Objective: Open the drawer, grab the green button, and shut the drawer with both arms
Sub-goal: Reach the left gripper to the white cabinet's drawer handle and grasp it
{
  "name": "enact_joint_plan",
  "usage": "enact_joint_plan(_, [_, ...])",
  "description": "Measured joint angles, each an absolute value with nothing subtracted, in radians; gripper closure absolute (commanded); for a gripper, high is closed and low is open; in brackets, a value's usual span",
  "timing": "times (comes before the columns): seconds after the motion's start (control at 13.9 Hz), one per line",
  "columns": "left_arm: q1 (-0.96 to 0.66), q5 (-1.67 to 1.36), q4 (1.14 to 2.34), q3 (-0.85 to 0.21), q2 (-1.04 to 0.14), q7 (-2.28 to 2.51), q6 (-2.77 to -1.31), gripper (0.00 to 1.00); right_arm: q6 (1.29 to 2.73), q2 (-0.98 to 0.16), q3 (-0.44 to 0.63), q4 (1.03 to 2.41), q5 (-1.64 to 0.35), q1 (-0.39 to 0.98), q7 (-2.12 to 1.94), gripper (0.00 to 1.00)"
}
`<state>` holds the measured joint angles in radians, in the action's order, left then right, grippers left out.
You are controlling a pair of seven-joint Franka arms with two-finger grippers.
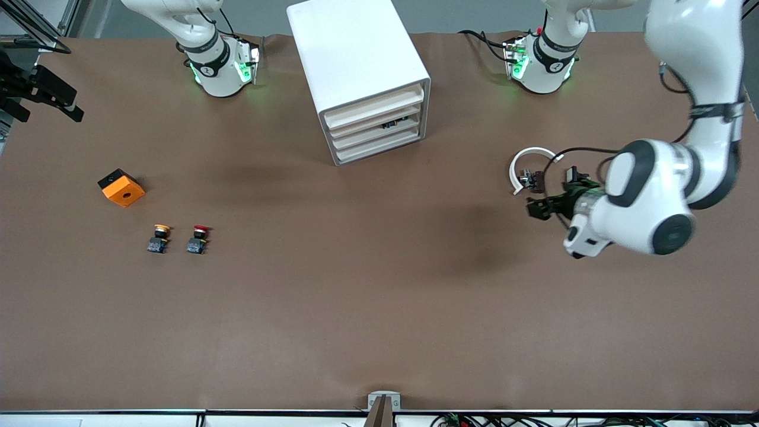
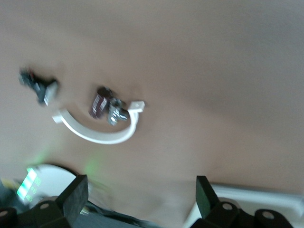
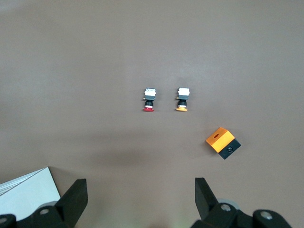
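The big brown table [image 1: 356,308] holds everything. Two white arms stand at its top edge. The left arm [image 1: 682,178] bends down over its own end of the table. The right arm [image 1: 207,53] waits, and only its base and gripper show in the front view.

The white cabinet [image 1: 359,71] stands between the two bases. Its three drawers [image 1: 375,126] are all pushed in. Something small and dark peeks out at the middle drawer. I cannot tell if it is the green button.

The left gripper [image 1: 542,204] hangs over the table by a white curved ring [image 1: 528,166], wide open and holding nothing. The right gripper [image 3: 140,197] is wide open too, high over the table.

An orange block [image 1: 121,187] sits toward the right arm's end. Nearer the front camera are a yellow-capped button [image 1: 159,237] and a red-capped button [image 1: 198,238], side by side.
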<state>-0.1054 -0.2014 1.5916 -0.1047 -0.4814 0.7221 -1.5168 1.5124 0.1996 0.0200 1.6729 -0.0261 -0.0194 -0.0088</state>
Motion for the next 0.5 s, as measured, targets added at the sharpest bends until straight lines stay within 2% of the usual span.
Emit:
enact_joint_plan(0.29, [-0.182, -0.29, 1.494, -0.107, -0.627, 1.278, -1.54, 0.0, 1.513, 0.2, 0.021, 1.67, -0.026, -0.019, -0.009, 0.0])
enact_joint_plan(0.5, [-0.249, -0.319, 1.446, -0.109, -0.71, 1.661, -1.625, 0.0, 1.512, 0.2, 0.021, 1.663, -0.026, -0.019, -0.009, 0.0])
